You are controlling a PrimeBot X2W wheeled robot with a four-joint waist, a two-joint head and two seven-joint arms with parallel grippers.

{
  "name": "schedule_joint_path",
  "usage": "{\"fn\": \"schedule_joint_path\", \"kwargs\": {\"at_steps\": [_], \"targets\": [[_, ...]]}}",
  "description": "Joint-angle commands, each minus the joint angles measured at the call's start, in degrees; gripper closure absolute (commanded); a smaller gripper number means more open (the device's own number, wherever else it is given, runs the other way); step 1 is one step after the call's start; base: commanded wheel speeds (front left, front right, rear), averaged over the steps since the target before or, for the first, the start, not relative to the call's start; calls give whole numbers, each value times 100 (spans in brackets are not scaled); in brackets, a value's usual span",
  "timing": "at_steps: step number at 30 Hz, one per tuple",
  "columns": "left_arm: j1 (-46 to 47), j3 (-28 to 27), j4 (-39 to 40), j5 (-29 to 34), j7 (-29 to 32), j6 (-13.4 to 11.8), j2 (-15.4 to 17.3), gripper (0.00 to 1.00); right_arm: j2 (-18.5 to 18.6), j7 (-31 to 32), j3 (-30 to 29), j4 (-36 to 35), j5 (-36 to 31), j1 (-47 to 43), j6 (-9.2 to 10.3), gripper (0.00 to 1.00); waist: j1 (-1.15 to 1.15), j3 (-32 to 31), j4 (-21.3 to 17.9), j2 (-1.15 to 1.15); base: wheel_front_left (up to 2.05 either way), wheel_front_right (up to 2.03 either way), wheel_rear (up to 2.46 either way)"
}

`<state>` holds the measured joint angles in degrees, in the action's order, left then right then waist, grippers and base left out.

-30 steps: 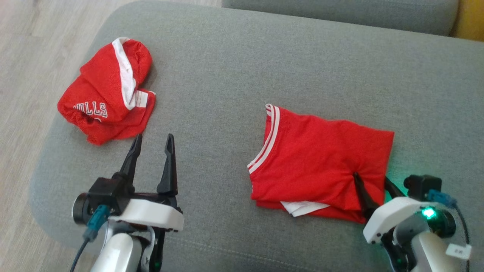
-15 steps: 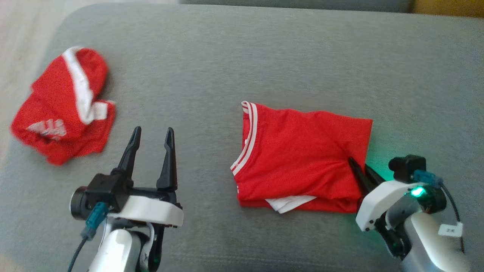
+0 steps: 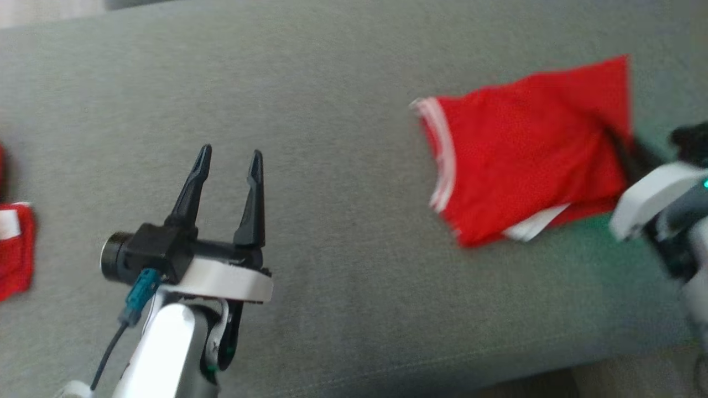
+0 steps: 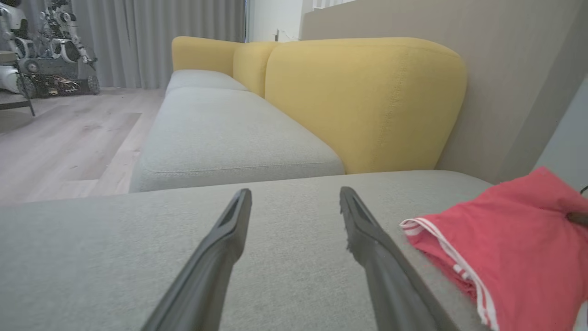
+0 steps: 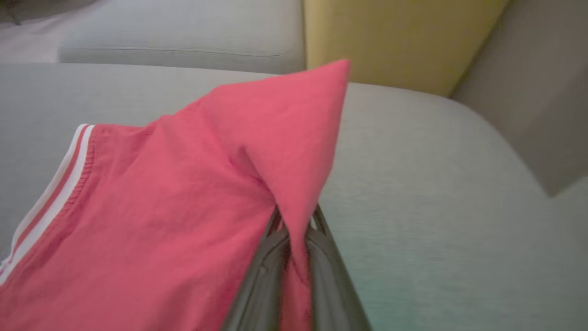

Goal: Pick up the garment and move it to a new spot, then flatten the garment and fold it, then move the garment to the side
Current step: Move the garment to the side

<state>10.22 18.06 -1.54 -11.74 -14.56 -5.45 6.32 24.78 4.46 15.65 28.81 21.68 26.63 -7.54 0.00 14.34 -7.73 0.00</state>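
The folded red garment (image 3: 520,160) with white-striped trim lies on the grey sofa seat (image 3: 332,110) at the right. My right gripper (image 3: 625,152) is shut on its right edge, and that corner stands pulled up into a peak in the right wrist view, garment (image 5: 161,207) draped over the pinching gripper (image 5: 296,223). My left gripper (image 3: 230,152) hovers open and empty over bare cushion at the lower left. In the left wrist view the garment (image 4: 514,239) sits to the right of the open gripper (image 4: 295,193).
A second red and white garment (image 3: 14,249) lies at the far left edge. A yellow backrest (image 4: 363,101) and a wall stand behind the seat. Wood floor (image 4: 69,133) lies beyond another grey cushion. The seat's front edge (image 3: 608,376) runs along the lower right.
The head camera has swung, shifting the whole picture. My right gripper shut on the garment's right edge and pulled it rightward, tilting it and lifting its corner. The left gripper stayed open.
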Motion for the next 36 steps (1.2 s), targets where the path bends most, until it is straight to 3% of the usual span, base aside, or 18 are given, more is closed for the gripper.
{"fn": "schedule_joint_path", "kwargs": {"at_steps": [1,14,20,30,31,33,35,36], "targets": [[260,-138,185,53,-43,32,46,0,214,-67,-15,-106,61,255,5,100,0,281,-262,0,0,0,0],[836,57,96,208,-43,196,78,0,1047,-44,-710,574,99,1423,5,100,0,1089,-429,0,0,0,0],[977,74,88,255,-26,218,165,0,940,-222,-851,977,-170,1759,5,100,0,1350,-518,0,0,0,0],[1304,157,211,357,114,278,302,0,400,-781,-1793,2177,-1481,2333,5,96,0,1742,-517,0,0,0,0],[1315,157,225,363,130,276,319,0,352,-865,-1876,2257,-1590,2390,5,93,0,1768,-519,0,0,0,0],[1329,157,250,368,150,273,348,0,279,-1022,-2042,2413,-1818,2495,5,58,0,1813,-518,0,0,0,0],[1341,163,259,366,160,273,365,0,220,-1176,-2226,2549,-2023,2579,5,33,0,1839,-506,0,0,0,0],[1344,167,261,363,163,272,371,0,179,-1239,-2307,2615,-2118,2611,5,15,0,1844,-501,0,0,0,0]]}}
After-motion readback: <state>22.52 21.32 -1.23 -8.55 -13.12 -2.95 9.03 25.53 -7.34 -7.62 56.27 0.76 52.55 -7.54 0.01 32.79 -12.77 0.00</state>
